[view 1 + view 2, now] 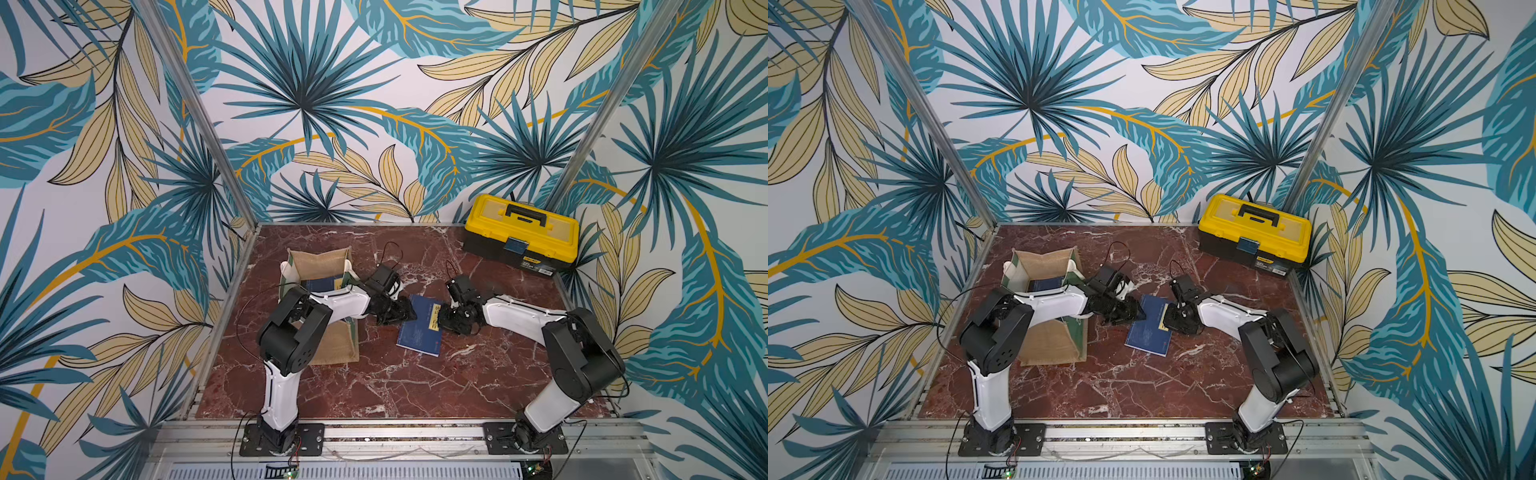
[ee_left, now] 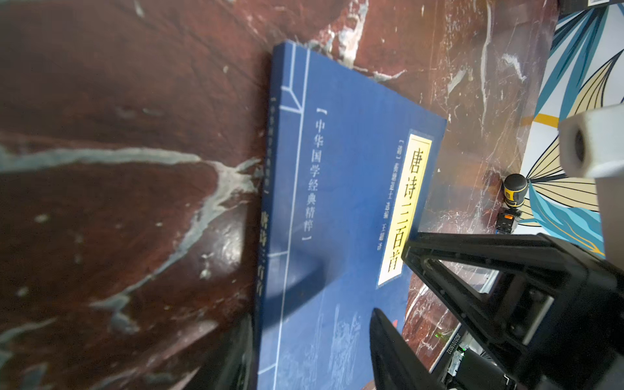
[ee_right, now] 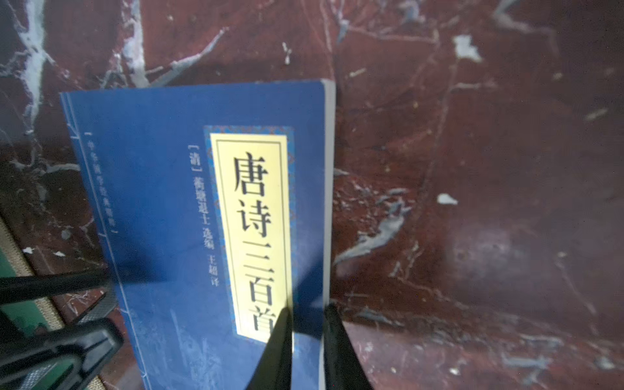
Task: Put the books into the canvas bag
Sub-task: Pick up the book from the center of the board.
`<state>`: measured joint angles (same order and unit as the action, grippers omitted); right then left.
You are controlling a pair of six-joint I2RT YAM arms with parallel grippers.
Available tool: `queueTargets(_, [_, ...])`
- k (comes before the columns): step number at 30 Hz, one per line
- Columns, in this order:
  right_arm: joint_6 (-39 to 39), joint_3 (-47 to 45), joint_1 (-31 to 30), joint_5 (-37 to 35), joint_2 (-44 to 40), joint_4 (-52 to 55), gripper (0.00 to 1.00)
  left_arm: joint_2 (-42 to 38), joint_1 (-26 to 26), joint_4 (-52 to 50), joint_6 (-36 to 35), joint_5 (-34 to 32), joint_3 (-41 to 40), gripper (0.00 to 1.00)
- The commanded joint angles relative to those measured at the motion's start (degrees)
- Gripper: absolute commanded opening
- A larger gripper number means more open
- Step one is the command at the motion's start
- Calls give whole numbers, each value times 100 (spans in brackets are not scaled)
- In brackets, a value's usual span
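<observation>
The book (image 1: 419, 328) lies on the table (image 1: 374, 386) between both grippers, long axis pointing away from the robot, its label edge at the nearly shut fingers of the right gripper (image 1: 441, 318), while the left gripper (image 1: 410, 312), jaws apart, straddles the spine edge, nearer the bag (image 1: 318, 264).

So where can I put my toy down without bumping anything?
Free: the table's front, between the left arm and right arm, and the back strip between the canvas bag and the toolbox. Crowded: the middle, where the left gripper and right gripper meet at the blue book.
</observation>
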<state>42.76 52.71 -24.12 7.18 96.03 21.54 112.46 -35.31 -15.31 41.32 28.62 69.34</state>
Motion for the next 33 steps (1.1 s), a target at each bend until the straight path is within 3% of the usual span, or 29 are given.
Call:
queueTargets(1, [-65, -52, -47, 89, 272, 131, 18, -105, -237, 581, 293, 664, -309, 55])
queueTargets(14, [0, -252, -44, 148, 109, 56, 18, -647, -350, 881, 596, 673, -332, 38])
queueTargets(22, [-22, -329, -51, 165, 8, 70, 18, -651, -477, 885, 638, 589, -360, 34])
queueTargets(33, [-36, -334, -57, 124, -497, 350, 18, -1070, -510, 536, 419, 250, -289, 6])
